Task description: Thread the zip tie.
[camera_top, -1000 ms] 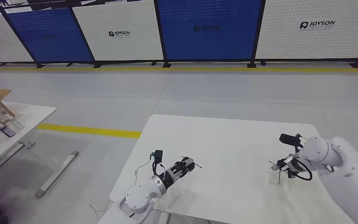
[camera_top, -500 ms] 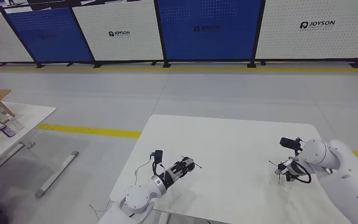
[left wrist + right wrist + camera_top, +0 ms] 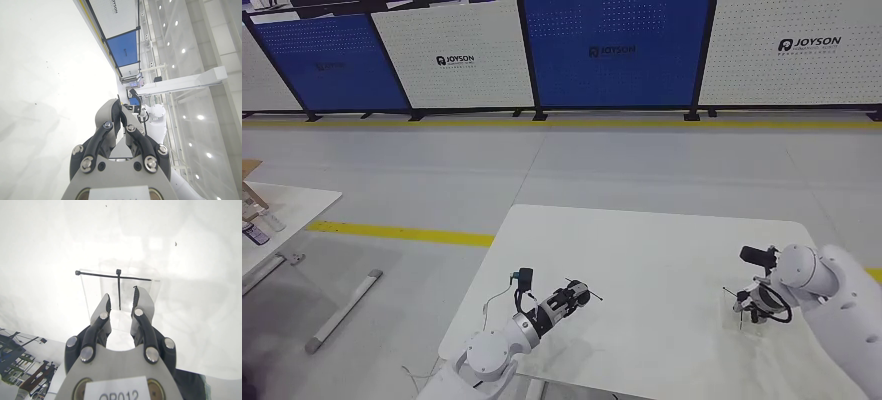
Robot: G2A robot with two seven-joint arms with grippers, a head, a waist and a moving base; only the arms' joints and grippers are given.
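Note:
Two black zip ties lie crossed on a clear plastic block (image 3: 121, 298): one zip tie (image 3: 113, 276) runs across it, the other zip tie (image 3: 119, 291) points toward my right gripper (image 3: 122, 291). That gripper is open, its fingers on either side of the second tie's tail without touching it. In the top view the right gripper (image 3: 752, 303) hangs over the block near the table's right side. My left gripper (image 3: 579, 292) stays near the table's front left, shut on a thin black zip tie (image 3: 595, 295) that sticks out both sides. Its pads (image 3: 116, 113) are pressed together.
The white table (image 3: 652, 260) has bare surface between the two arms. The table's front edge lies close behind the left arm. The right arm (image 3: 157, 111) is seen far off in the left wrist view. Blue and white panels (image 3: 612, 50) stand beyond the floor.
The right arm has lowered its gripper slightly over the block. The left arm has not moved.

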